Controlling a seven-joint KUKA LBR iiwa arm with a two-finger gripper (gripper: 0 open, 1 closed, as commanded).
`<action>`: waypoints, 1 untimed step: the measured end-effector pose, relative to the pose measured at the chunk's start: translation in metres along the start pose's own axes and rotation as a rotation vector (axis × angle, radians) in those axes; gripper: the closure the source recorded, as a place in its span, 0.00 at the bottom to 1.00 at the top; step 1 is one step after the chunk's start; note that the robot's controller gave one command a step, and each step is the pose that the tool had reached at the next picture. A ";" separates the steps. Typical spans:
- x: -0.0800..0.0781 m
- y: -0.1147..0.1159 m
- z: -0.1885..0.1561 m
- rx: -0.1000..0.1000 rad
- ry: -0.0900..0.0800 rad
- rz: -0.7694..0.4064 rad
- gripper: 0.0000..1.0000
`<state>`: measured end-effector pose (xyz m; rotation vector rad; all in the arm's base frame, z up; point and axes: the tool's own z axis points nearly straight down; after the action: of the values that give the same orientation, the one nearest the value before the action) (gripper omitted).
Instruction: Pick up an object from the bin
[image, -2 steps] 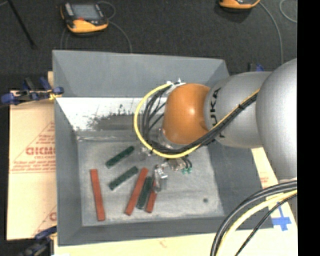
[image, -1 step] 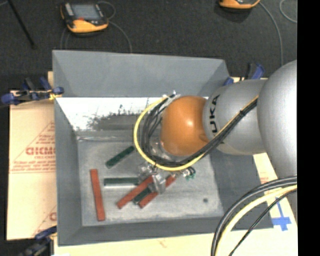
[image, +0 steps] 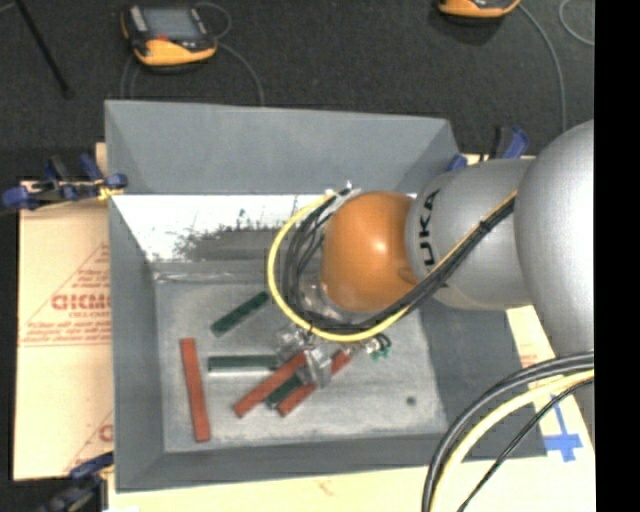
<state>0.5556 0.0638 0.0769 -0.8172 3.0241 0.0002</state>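
My gripper (image: 312, 362) reaches down into the middle of the bin, just under the orange cover. Its metal fingertips sit among a small cluster of sticks. A red stick (image: 268, 390) lies slanted under the fingertips, with another red stick (image: 312, 383) beside it and a dark green stick (image: 242, 362) lying flat to their left. The fingertips touch or nearly touch the red sticks; I cannot make out whether one is clamped between them.
A long red stick (image: 194, 389) lies lengthwise near the bin's left wall. Another dark green stick (image: 240, 313) lies slanted further back. A small green piece (image: 379, 348) sits right of the gripper. The arm and its cables cover the bin's right rear part.
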 end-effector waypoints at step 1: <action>0.014 0.010 -0.144 0.000 0.003 -0.006 1.00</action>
<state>0.5370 0.0649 0.2209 -0.8274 3.0247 -0.0014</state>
